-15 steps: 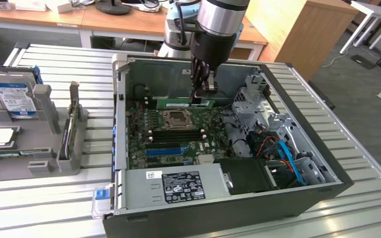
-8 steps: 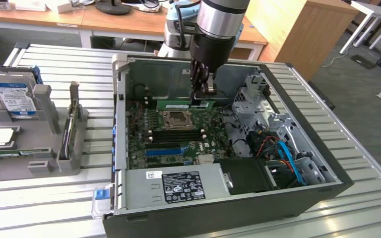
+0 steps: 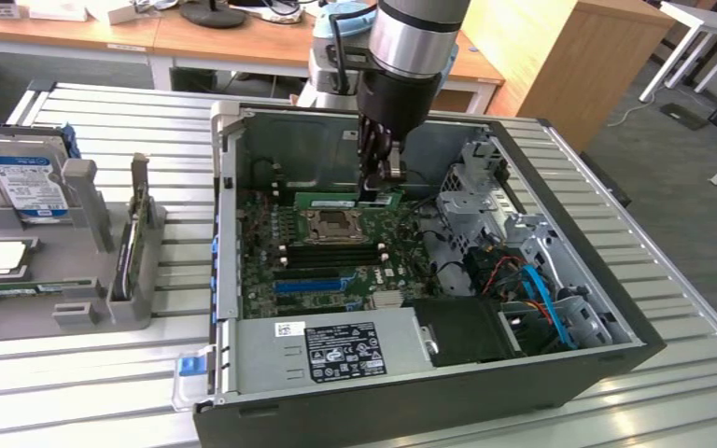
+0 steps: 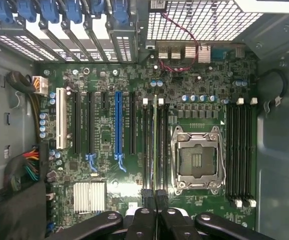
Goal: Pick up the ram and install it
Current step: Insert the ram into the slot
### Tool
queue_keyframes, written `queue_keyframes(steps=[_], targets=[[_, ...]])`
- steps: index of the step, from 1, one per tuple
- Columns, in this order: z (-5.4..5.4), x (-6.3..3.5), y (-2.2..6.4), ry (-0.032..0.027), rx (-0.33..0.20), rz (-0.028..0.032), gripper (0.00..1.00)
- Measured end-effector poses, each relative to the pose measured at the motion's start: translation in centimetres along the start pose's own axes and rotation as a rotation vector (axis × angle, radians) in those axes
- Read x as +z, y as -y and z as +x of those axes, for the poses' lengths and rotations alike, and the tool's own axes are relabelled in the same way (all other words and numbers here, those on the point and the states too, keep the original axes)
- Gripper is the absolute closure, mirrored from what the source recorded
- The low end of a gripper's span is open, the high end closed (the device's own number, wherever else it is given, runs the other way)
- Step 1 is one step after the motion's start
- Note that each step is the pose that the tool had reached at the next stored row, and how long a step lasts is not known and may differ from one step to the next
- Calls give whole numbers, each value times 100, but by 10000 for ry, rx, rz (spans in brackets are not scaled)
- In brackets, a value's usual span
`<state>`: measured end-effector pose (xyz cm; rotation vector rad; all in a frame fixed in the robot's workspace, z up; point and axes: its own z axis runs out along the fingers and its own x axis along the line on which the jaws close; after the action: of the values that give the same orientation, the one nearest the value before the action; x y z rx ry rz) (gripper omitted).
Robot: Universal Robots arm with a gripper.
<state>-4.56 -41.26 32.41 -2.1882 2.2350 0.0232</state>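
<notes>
- The ram [image 3: 333, 199] [image 4: 154, 145], a slim green strip with a pale label, is pinched at one end by the end effector [image 3: 381, 185] [image 4: 154, 197], whose narrow jaws are closed on it.
- In the wrist view we see the ram edge-on, standing on its long edge, in line with the black memory slots [image 4: 147, 145] just beside the CPU socket [image 4: 197, 157] [image 3: 331, 222].
- We cannot tell whether it is seated in a slot or held just above one.
- The green motherboard [image 3: 321, 271] beneath it carries a blue expansion slot [image 4: 118, 125] [image 3: 309, 285], further from the socket than the ram.
- All this lies inside an open computer case [image 3: 608, 345] on a slatted metal desk [image 3: 72, 383].
- Toward the exterior view's left, well apart from the case, a silver hard drive [image 3: 29, 182] with a blue label stands in a grey holder [image 3: 85, 280].
</notes>
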Motion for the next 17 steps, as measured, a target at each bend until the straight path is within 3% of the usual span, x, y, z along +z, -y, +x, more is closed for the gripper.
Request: queue_keyframes(steps=[17], targets=[[2, 84, 0, -12, 0, 0, 88]])
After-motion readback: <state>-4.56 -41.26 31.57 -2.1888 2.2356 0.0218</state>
